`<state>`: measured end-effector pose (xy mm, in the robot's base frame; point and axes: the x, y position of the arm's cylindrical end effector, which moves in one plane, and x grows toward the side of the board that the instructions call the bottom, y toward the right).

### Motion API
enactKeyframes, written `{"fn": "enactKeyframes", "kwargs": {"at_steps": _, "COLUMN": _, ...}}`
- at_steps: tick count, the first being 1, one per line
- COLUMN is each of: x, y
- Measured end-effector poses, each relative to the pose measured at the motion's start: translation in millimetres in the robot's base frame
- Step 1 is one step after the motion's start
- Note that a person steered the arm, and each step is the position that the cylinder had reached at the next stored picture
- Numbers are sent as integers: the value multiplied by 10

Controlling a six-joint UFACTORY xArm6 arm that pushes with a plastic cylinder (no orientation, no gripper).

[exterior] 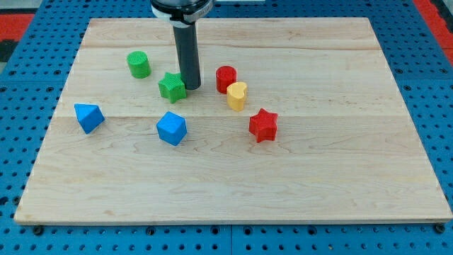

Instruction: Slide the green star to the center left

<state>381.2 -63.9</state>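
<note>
The green star [171, 86] lies on the wooden board [233, 184], left of the board's centre and a little toward the view's top. My tip [191, 87] stands right against the star's right side, touching it or nearly so. The dark rod rises from there to the view's top edge.
A green cylinder [139, 64] sits up-left of the star. A blue triangular block [88, 117] lies at the left. A blue cube-like block [171, 128] lies below the star. A red cylinder [226, 78], a yellow heart [237, 95] and a red star [262, 125] lie to the right.
</note>
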Motion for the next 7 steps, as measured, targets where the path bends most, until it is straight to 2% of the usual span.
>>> {"fn": "enactKeyframes", "kwargs": {"at_steps": 2, "x": 148, "y": -606}}
{"fn": "enactKeyframes", "kwargs": {"at_steps": 4, "x": 17, "y": -632}}
{"fn": "enactKeyframes", "kwargs": {"at_steps": 6, "x": 12, "y": -1487}}
{"fn": "enactKeyframes", "kwargs": {"at_steps": 7, "x": 12, "y": -1152}}
